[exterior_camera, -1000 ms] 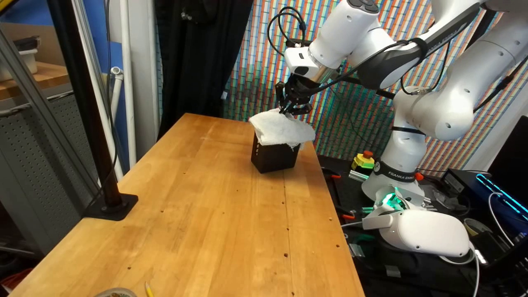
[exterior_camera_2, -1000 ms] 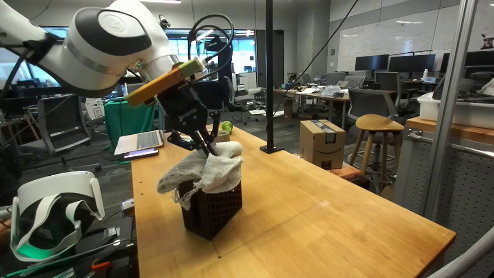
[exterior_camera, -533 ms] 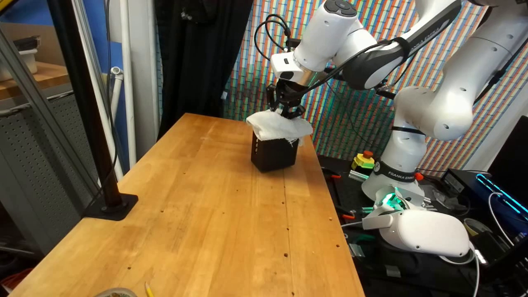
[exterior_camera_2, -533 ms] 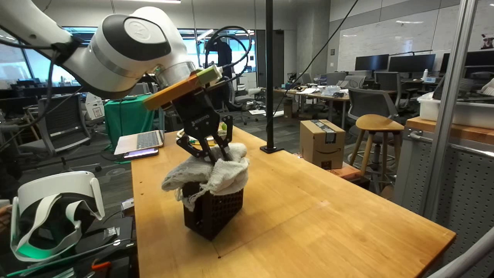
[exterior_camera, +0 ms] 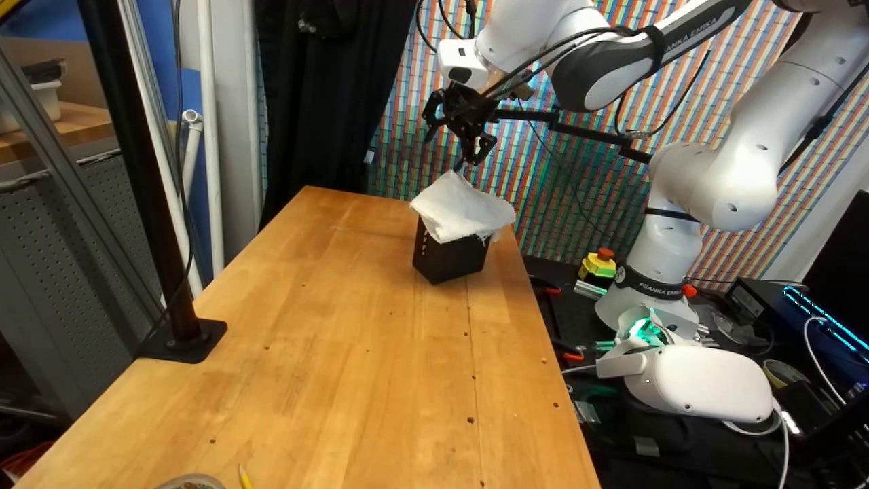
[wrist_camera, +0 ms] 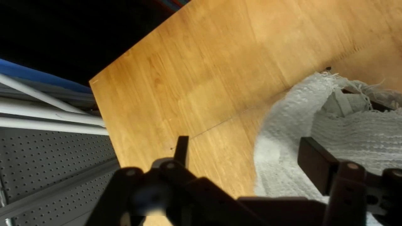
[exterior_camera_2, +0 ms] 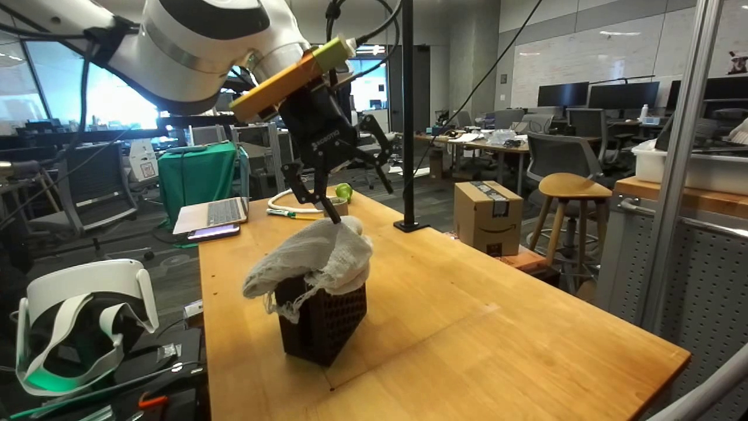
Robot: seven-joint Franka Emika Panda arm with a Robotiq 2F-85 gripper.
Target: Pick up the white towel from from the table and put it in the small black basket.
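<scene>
The white towel (exterior_camera: 463, 209) lies draped over the top of the small black basket (exterior_camera: 451, 261), its edges and frayed threads hanging over the rim. Both stand on the wooden table (exterior_camera: 353, 326). In an exterior view, the towel (exterior_camera_2: 318, 257) covers the mouth of the basket (exterior_camera_2: 330, 324), so the inside is hidden. My gripper (exterior_camera_2: 363, 207) is above the towel with its jaws wide apart. One fingertip is right at the towel's peak; whether it touches, I cannot tell. In the wrist view, nothing sits between the fingers of the gripper (wrist_camera: 244, 142); one is over bare wood, the other over cloth.
A black pole (exterior_camera_2: 408, 128) rises from the table's edge. Farther along the table are a laptop (exterior_camera_2: 219, 213), a tape roll (exterior_camera_2: 336, 206) and a green object (exterior_camera_2: 343, 190). A white headset (exterior_camera: 699, 382) lies beside the table, near the robot base.
The fingers, which were closed on the towel, have spread and let it go. The gripper has risen from the basket, while the towel stays on top, its peak pulled up slightly.
</scene>
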